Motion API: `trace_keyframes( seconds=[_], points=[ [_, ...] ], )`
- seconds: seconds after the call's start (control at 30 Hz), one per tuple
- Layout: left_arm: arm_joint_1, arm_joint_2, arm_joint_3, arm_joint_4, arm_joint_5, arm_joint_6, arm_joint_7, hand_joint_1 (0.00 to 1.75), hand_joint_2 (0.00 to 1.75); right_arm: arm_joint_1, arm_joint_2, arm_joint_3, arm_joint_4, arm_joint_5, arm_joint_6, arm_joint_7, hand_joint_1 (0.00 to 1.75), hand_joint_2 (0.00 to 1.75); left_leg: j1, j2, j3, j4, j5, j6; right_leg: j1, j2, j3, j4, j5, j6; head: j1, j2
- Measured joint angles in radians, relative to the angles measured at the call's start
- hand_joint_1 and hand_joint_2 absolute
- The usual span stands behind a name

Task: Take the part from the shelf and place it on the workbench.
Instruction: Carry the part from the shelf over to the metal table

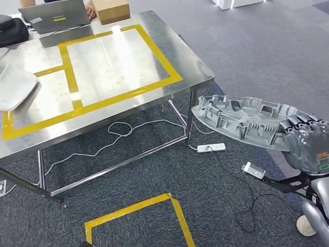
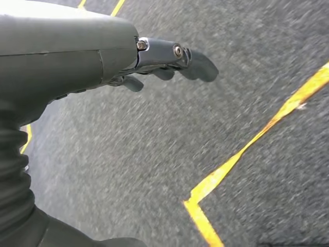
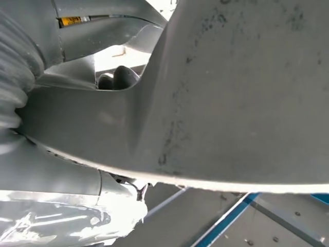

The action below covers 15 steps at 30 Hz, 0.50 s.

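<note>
The right hand [image 1: 308, 144] at four o'clock grasps the flat grey ribbed plastic part [image 1: 242, 121] by its edge, level for carrying, short of the steel yellow-taped desk [image 1: 116, 62]; left hand [image 2: 175, 59] hangs released

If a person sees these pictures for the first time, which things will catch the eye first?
First the large grey ribbed part, held flat by the right robot hand over the carpet, just beyond the corner of the workbench. Then the shiny steel workbench itself, marked with yellow tape rectangles. The left robot hand hangs empty over the carpet beside yellow floor tape.
</note>
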Motion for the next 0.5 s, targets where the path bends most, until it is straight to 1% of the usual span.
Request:
trace_keyframes(
  seconds=[0.03, 0.07, 0.1, 0.13, 0.17, 0.2, 0.23, 0.27, 0.3, 0.33, 0.37, 0.4, 0.43, 0.47, 0.5],
  points=[
    [0.003, 0.001, 0.001, 0.000, 0.000, -0.001, 0.000, 0.00, 1.75, -0.003, 0.001, 0.002, 0.002, 0.000, 0.001, 0.000, 1.75, 1.75, -0.001, 0.012, -0.004, 0.003, -0.002, -0.006, 0.000, -0.014, 0.001, -0.002, 0.002, -0.007, -0.001, 0.000],
    [0.004, 0.002, 0.001, 0.000, 0.000, -0.001, 0.001, 0.00, 1.75, -0.006, 0.002, 0.003, 0.004, 0.000, 0.001, 0.000, 1.75, 1.75, -0.004, 0.038, -0.013, 0.019, -0.013, -0.012, 0.000, -0.028, 0.003, -0.004, 0.003, -0.014, -0.006, 0.000],
    [0.003, 0.003, 0.001, 0.000, 0.000, -0.002, 0.001, 0.00, 1.75, -0.009, 0.003, 0.004, 0.006, 0.000, 0.002, 0.000, 1.75, 1.75, -0.006, 0.073, -0.030, 0.054, -0.036, -0.017, 0.000, -0.043, 0.004, -0.006, 0.005, -0.020, -0.009, 0.000],
    [0.001, 0.002, 0.001, 0.000, 0.000, -0.002, 0.001, 0.00, 1.75, -0.010, 0.003, 0.005, 0.007, 0.000, 0.002, 0.001, 1.75, 1.75, -0.008, 0.109, -0.057, 0.109, -0.066, -0.021, 0.002, -0.058, 0.005, -0.007, 0.004, -0.025, -0.013, 0.000],
    [-0.001, 0.001, 0.001, 0.000, 0.000, -0.002, 0.001, 0.00, 1.75, -0.010, 0.003, 0.006, 0.009, 0.000, 0.002, 0.001, 1.75, 1.75, -0.006, 0.127, -0.091, 0.178, -0.098, -0.024, 0.004, -0.074, 0.006, -0.007, 0.004, -0.028, -0.016, 0.000],
    [-0.002, 0.000, 0.001, 0.000, 0.000, -0.002, 0.001, 0.00, 1.75, -0.011, 0.003, 0.007, 0.011, 0.000, 0.002, 0.002, 1.75, 1.75, -0.004, 0.135, -0.122, 0.240, -0.121, -0.025, 0.006, -0.090, 0.006, -0.007, 0.003, -0.029, -0.015, 0.000],
    [-0.002, 0.000, 0.001, 0.000, 0.000, -0.002, 0.001, 0.00, 1.75, -0.011, 0.003, 0.009, 0.013, 0.000, 0.002, 0.002, 1.75, 1.75, -0.003, 0.138, -0.140, 0.278, -0.128, -0.026, 0.006, -0.105, 0.007, -0.007, 0.001, -0.031, -0.015, 0.000],
    [-0.002, 0.000, 0.001, 0.000, 0.000, -0.002, 0.001, 0.00, 1.75, -0.011, 0.004, 0.011, 0.015, 0.000, 0.002, 0.003, 1.75, 1.75, -0.003, 0.139, -0.141, 0.281, -0.117, -0.025, 0.007, -0.120, 0.009, -0.007, 0.000, -0.031, -0.015, 0.000],
    [-0.001, 0.000, 0.001, 0.000, 0.000, -0.002, 0.001, 0.00, 1.75, -0.011, 0.004, 0.013, 0.017, 0.000, 0.002, 0.003, 1.75, 1.75, -0.003, 0.142, -0.120, 0.243, -0.089, -0.023, 0.008, -0.134, 0.012, -0.007, -0.002, -0.030, -0.015, 0.000],
    [0.000, 0.000, 0.002, 0.000, -0.001, -0.002, 0.001, 0.00, 1.75, -0.012, 0.005, 0.016, 0.019, 0.000, 0.002, 0.003, 1.75, 1.75, -0.005, 0.157, -0.085, 0.178, -0.054, -0.020, 0.008, -0.146, 0.015, -0.007, -0.004, -0.029, -0.015, 0.000],
    [-0.001, 0.000, 0.002, 0.000, -0.001, -0.002, 0.001, 0.00, 1.75, -0.012, 0.005, 0.017, 0.020, 0.000, 0.001, 0.003, 1.75, 1.75, -0.009, 0.182, -0.046, 0.109, -0.028, -0.018, 0.011, -0.158, 0.019, -0.006, -0.008, -0.025, -0.016, 0.000],
    [-0.002, 0.000, 0.002, 0.000, -0.001, -0.002, 0.001, 0.00, 1.75, -0.013, 0.006, 0.019, 0.021, 0.000, 0.001, 0.003, 1.75, 1.75, -0.013, 0.203, -0.015, 0.052, -0.013, -0.012, 0.015, -0.169, 0.021, -0.005, -0.012, -0.021, -0.016, 0.000],
    [-0.004, 0.000, 0.002, 0.000, -0.002, -0.001, 0.001, 0.00, 1.75, -0.013, 0.006, 0.020, 0.022, 0.000, 0.001, 0.004, 1.75, 1.75, -0.017, 0.220, 0.002, 0.018, -0.009, -0.008, 0.020, -0.180, 0.024, -0.006, -0.015, -0.017, -0.016, 0.000],
    [-0.004, 0.000, 0.002, 0.000, -0.002, -0.001, 0.001, 0.00, 1.75, -0.014, 0.006, 0.021, 0.022, 0.000, 0.001, 0.004, 1.75, 1.75, -0.019, 0.221, 0.006, 0.006, -0.014, -0.004, 0.024, -0.191, 0.028, -0.008, -0.018, -0.014, -0.015, 0.000],
    [-0.004, 0.000, 0.002, 0.000, -0.002, -0.001, 0.002, 0.00, 1.75, -0.016, 0.007, 0.021, 0.023, 0.000, 0.001, 0.004, 1.75, 1.75, -0.018, 0.208, 0.005, 0.003, -0.014, 0.003, 0.025, -0.203, 0.033, -0.012, -0.021, -0.010, -0.015, 0.000]
  ],
)
